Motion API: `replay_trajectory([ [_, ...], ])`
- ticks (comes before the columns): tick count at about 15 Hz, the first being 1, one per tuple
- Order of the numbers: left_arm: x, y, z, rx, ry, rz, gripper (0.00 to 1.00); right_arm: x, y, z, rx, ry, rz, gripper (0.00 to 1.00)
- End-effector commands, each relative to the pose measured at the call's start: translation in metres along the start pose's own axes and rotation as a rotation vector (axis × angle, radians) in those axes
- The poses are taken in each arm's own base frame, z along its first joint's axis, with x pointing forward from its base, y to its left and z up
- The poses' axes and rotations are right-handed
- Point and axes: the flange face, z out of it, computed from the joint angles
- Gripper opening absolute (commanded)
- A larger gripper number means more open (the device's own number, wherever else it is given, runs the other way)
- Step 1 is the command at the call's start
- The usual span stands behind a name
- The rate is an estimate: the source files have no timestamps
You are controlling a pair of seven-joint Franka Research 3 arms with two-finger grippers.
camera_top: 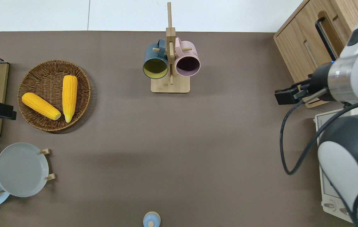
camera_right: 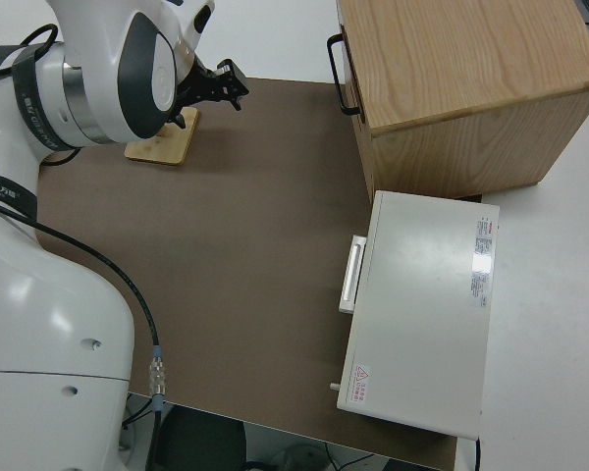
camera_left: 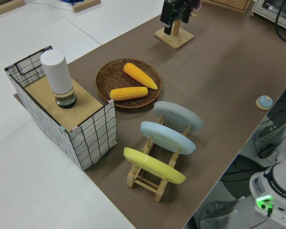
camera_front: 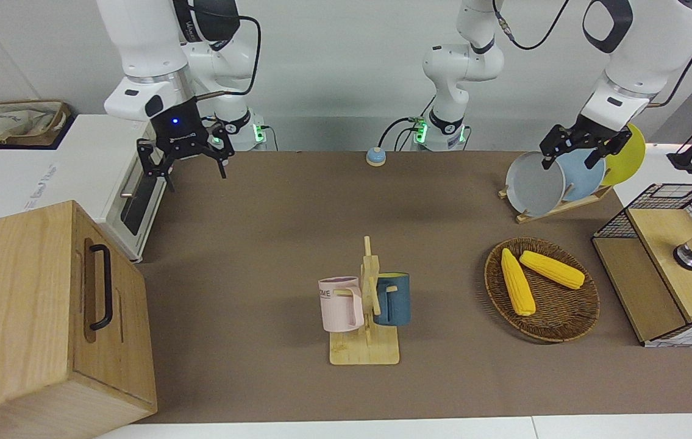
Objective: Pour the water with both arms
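Nearest the front camera, a wooden cabinet (camera_front: 35,305) with a black handle is standing at the right arm's end of the brown tabletop (camera_front: 260,244), with a white toaster oven (camera_front: 47,177) beside it, nearer to the robots. Both arms are hanging raised. The right tool (camera_front: 184,160) is hovering with fingers spread and empty, over the tabletop's edge by the cabinet. The left tool (camera_front: 572,152) is also looking open and empty, poised over the edge of a wire-sided shelf (camera_front: 656,225). A pink mug (camera_front: 341,303) and a dark blue mug (camera_front: 394,297) are hanging on a wooden mug rack (camera_front: 364,352) mid-table, well apart from both tools. They are probably stiff, smooth, breakable and fairly light, so pinching the wall at the rim or the handle seems safest. No water is showing. The matte tabletop is offering plenty of room between rack and robots.
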Motion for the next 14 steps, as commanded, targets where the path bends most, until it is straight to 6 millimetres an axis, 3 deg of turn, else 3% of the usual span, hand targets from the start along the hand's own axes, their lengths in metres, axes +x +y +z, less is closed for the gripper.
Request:
replay_trajectory([
  [1, -0.002, -0.041, -0.001, 0.007, 0.031, -0.022, 1.00, 0.013, -0.032, 0.006, -0.056, 0.042, -0.225, 0.983],
  [4, -0.005, -0.066, -0.002, 0.013, 0.052, 0.002, 1.00, 0.025, -0.045, 0.016, -0.075, 0.082, -0.410, 0.981],
  [7, -0.012, -0.111, 0.004, 0.019, 0.052, 0.032, 1.00, 0.038, -0.059, 0.030, -0.105, 0.171, -0.585, 0.981],
  [14, -0.032, -0.209, 0.006, 0.059, 0.112, 0.100, 1.00, 0.066, -0.114, 0.069, -0.107, 0.253, -0.676, 0.971],
])
